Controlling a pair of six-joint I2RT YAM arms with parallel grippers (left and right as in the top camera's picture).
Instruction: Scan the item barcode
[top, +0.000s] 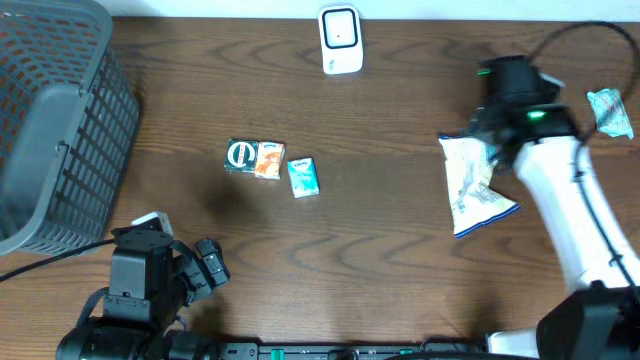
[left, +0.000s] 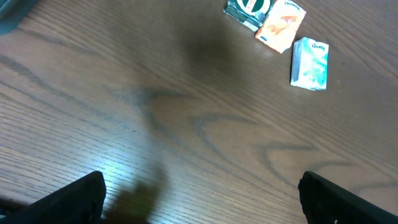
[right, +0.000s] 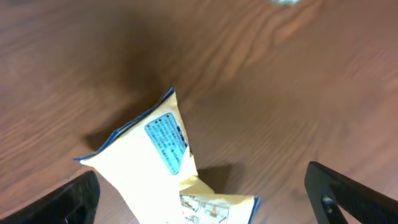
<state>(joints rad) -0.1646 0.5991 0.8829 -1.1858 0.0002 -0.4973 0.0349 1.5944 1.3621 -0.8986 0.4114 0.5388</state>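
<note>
The item, a crumpled white and yellow snack bag (top: 472, 185) with blue edges, lies on the wooden table at the right. My right gripper (top: 488, 150) hovers over its upper end, open. In the right wrist view the bag (right: 149, 155) sits between and below the wide-spread fingers (right: 348, 193), touching neither, with a blue printed label facing up. I cannot make out a barcode. The white scanner (top: 340, 40) stands at the table's far edge, centre. My left gripper (top: 205, 265) is open and empty near the front left, fingers (left: 68, 202) over bare wood.
A grey mesh basket (top: 55, 120) fills the far left. A green-black pack (top: 241, 156), an orange pack (top: 268, 160) and a teal pack (top: 303, 177) lie mid-table, also in the left wrist view. A teal wrapper (top: 610, 112) lies at the right edge.
</note>
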